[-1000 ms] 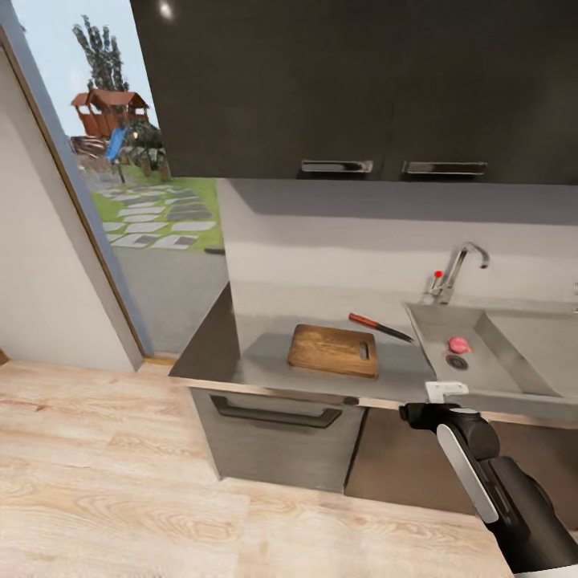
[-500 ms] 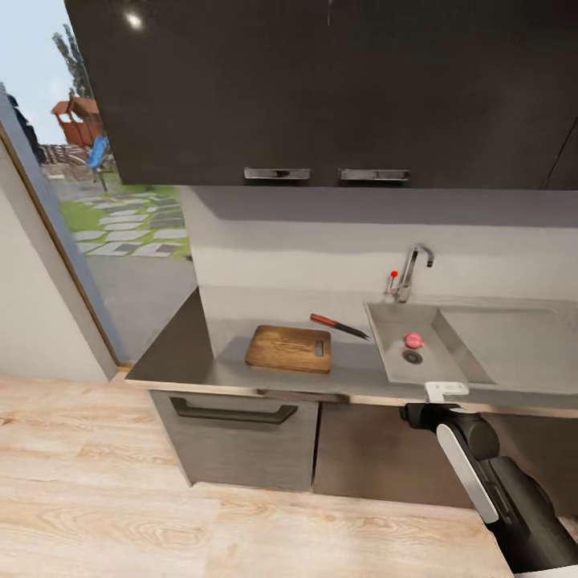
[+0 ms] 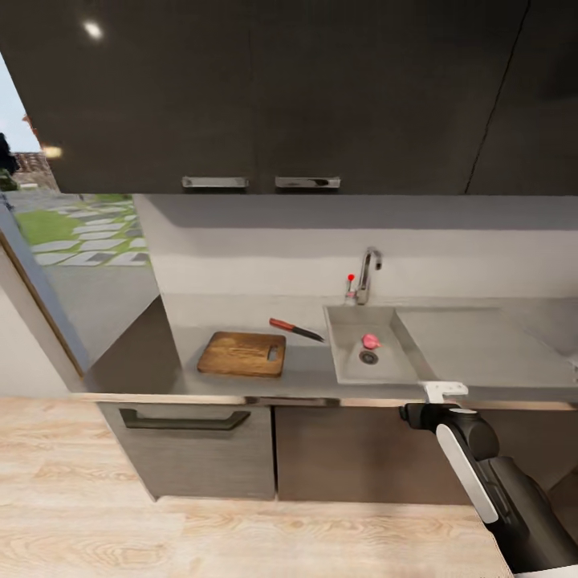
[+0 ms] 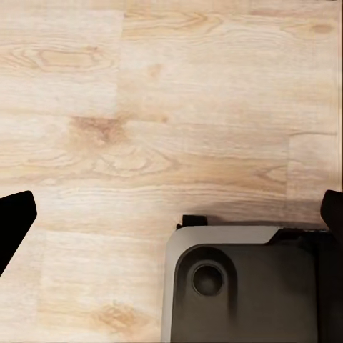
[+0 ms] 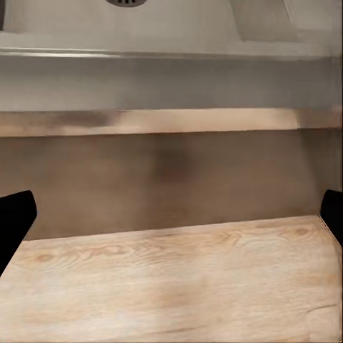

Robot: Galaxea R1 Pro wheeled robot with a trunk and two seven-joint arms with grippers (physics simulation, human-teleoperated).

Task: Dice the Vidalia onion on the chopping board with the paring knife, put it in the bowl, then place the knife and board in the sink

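Note:
A pink round onion (image 3: 370, 340) lies in the grey sink (image 3: 347, 365), just above the black drain (image 3: 368, 358), under the chrome tap (image 3: 367, 274) with its red knob. Left of the basin, the brown chopping board (image 3: 241, 354) rests flat on the glossy grey countertop (image 3: 305, 373). The paring knife (image 3: 295, 329) lies behind the board's right end, its orange-red handle to the left. The bowl is out of view. My right arm (image 3: 482, 474) hangs low in front of the cabinets. Its gripper (image 5: 171, 218) is open and faces the cabinet front. My left gripper (image 4: 171, 218) is open over the wooden floor.
Dark upper cabinets (image 3: 257, 96) hang over the counter. Grey base cabinets with a dark bar handle (image 3: 185, 419) stand below it. A glass door (image 3: 48, 257) onto a garden is at the left. My own grey base (image 4: 243, 286) sits under the left gripper. The floor is light wood.
The whole picture has slid left, so the camera has turned right and the sink now sits near the middle. Board, knife and onion have kept their places. My right arm holds the same pose.

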